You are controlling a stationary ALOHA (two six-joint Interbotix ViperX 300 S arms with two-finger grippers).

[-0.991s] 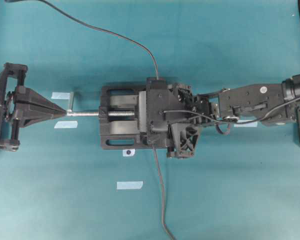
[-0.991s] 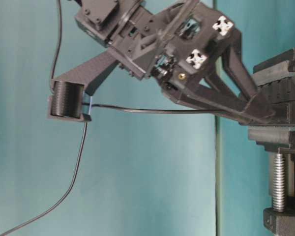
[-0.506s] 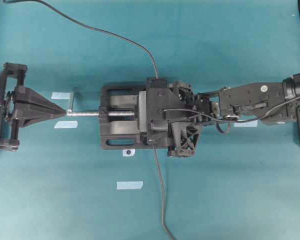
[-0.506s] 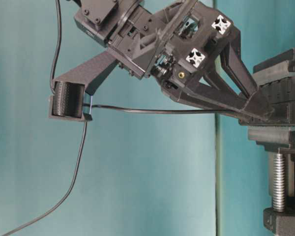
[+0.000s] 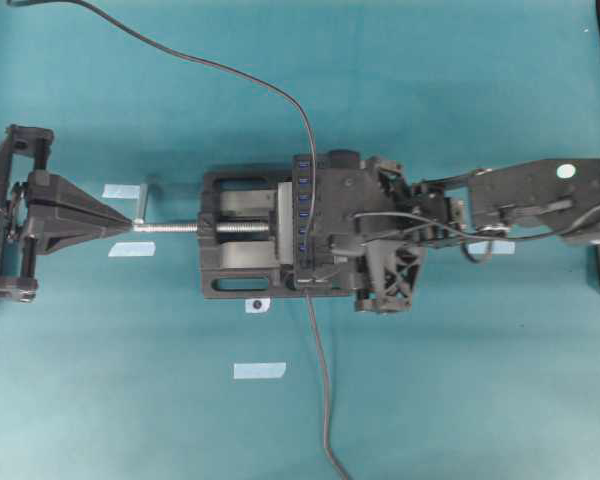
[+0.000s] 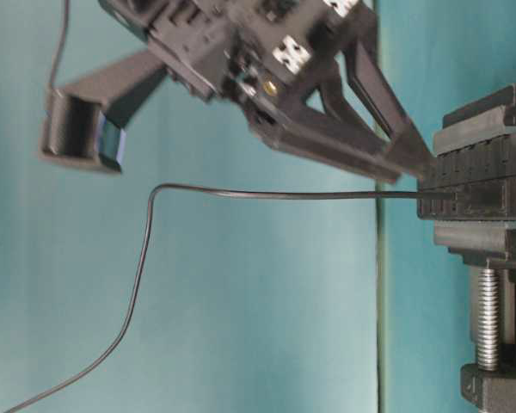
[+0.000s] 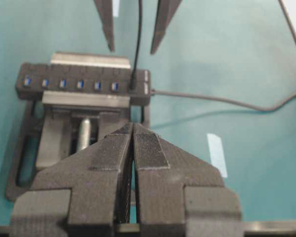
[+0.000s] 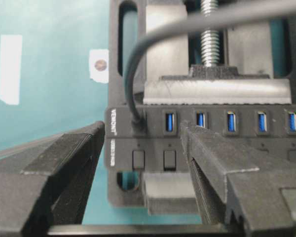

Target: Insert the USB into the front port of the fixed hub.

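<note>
The USB sits plugged into the end port of the fixed hub, the port nearest the hub's labelled end, and its thin dark cable curves away from the plug and trails off over the teal table. On that end face of the hub white lettering reads "VEMONT", with a smaller line beneath it that is too fine to read; the same word shows on the hub's end in the table-level view. The remaining ports glow blue in a row, each with a small black switch below it.

The hub is clamped in a black vise whose silver screw points toward the left gripper.

The right gripper hovers just above the hub with its fingers spread wide, one on each side of the plugged-in USB and touching neither it nor the cable. The left gripper hangs well apart from the hub, its ribbed pads pressed together on nothing, close to the tip of the vise screw in the overhead view.

Pale tape strips lie on the table near the vise; no writing can be made out on them. A small label beside the vise base carries a dark round dot.
</note>
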